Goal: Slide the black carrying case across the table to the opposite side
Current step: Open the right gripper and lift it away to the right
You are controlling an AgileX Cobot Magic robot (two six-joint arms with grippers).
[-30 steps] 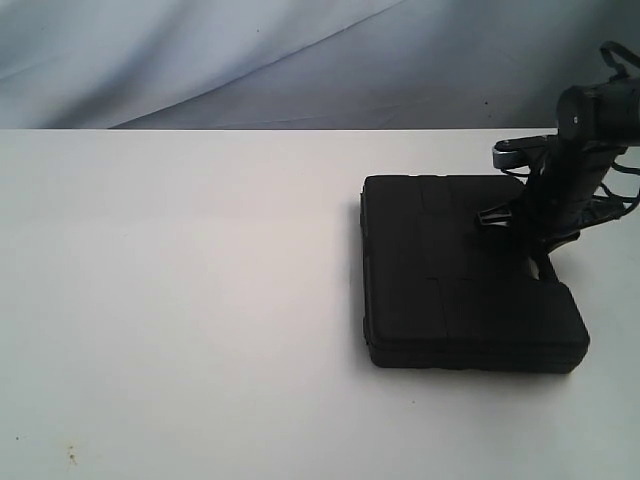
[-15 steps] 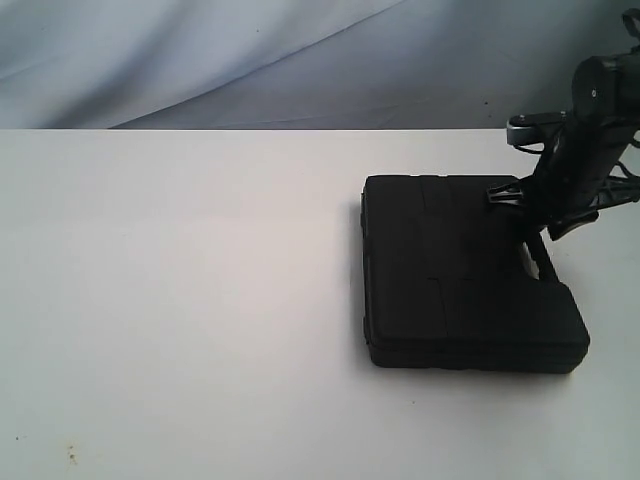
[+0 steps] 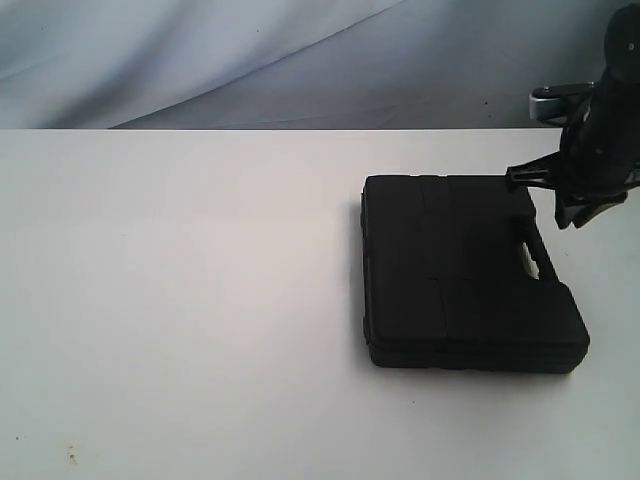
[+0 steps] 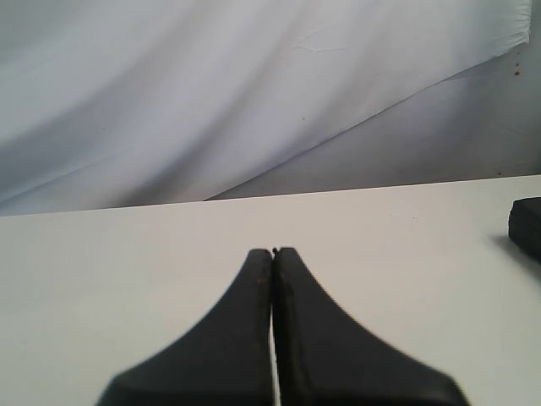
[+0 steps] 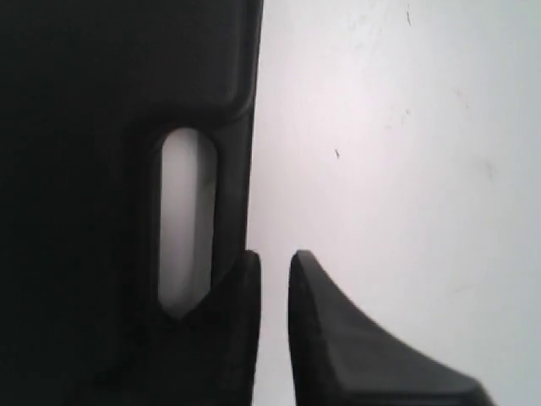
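Case (image 3: 465,270) lies flat on the table's (image 3: 180,300) right half, right gripper (image 3: 542,200) by its far right corner. Left wrist view: left gripper (image 4: 272,254) pressed together above the table. Right wrist view: jaws slightly apart, pinching nothing, one tip beside the case's handle (image 5: 233,169).

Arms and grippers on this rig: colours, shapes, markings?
The left gripper and right gripper have matte black fingers, broad at the base and tapering to blunt tips; no markings show. The right arm is black too, with a silver metal bracket near its top.
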